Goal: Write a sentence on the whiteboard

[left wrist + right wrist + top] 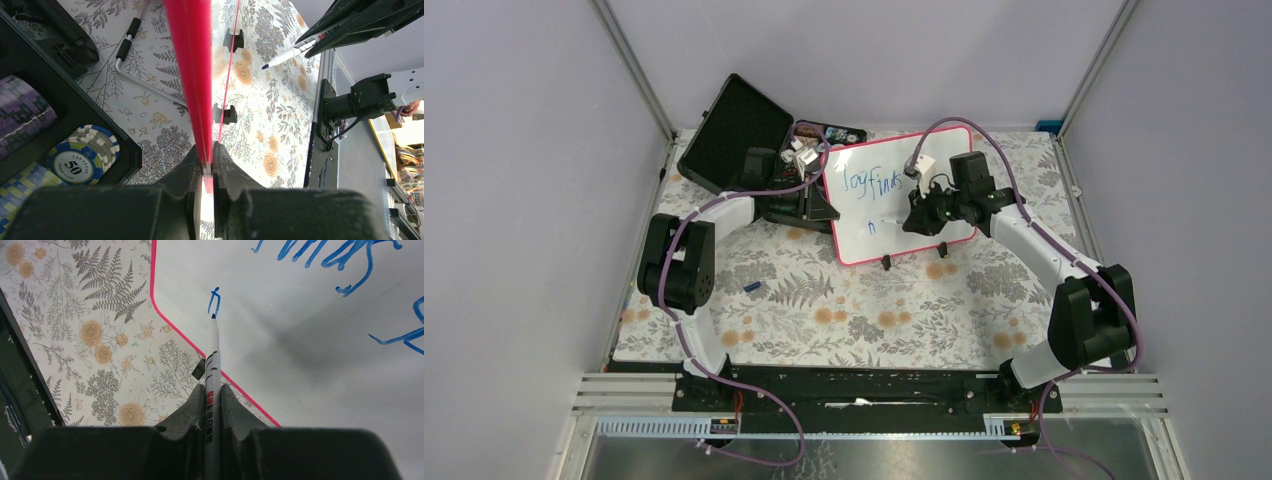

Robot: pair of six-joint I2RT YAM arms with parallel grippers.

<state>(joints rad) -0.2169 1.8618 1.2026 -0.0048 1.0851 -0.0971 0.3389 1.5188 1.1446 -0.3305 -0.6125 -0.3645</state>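
Closest to the lens in the right wrist view, the right tool [211,392] is seen with its two dark fingers pressed together on a white marker pen [213,352], which is gripped by its barrel and points up the frame. The pen's dark tip is held clear of a small blue stroke [214,297] on the glossy face of the whiteboard [310,355]; tip and surface do not meet.

In the left wrist view the left tool [207,152] is shown clamped tight on the board's pink-red frame [190,65], which is seen edge-on and runs from the fingers to the top of the frame. Two small black feet [227,114] are seen under the board's lower edge. At the lower left of that view, stacked poker chips [82,150] are held in an open black case [75,107], and a bent metal rod with black grips [126,47] is laid on the cloth at the upper left.

From above, the board is found in the upper middle of the frame, propped on its feet at the far part of the floral-patterned worktop [844,310], just right of the case and between the two tools. Blue handwriting [872,183] is spread across its upper half; not every letter can be read. A small blue object [753,288] is seen left of centre on the worktop.
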